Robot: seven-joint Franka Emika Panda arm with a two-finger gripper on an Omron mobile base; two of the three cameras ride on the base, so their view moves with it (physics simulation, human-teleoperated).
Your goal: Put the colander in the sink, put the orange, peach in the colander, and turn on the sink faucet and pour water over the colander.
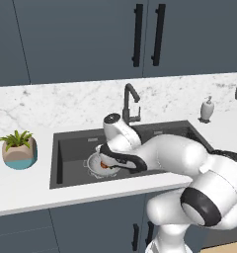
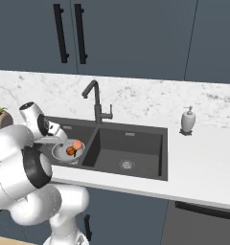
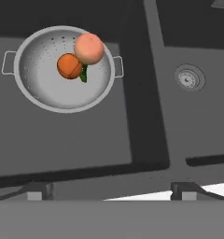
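The colander sits in the left basin of the sink, holding the orange and the peach, which touch. The hand hangs above, fingers spread and holding nothing. The faucet stands behind on the countertop.

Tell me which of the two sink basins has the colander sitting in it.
The basin under the arm, left of the faucet in the right base view. The colander there holds both fruits; the other basin shows just its drain.
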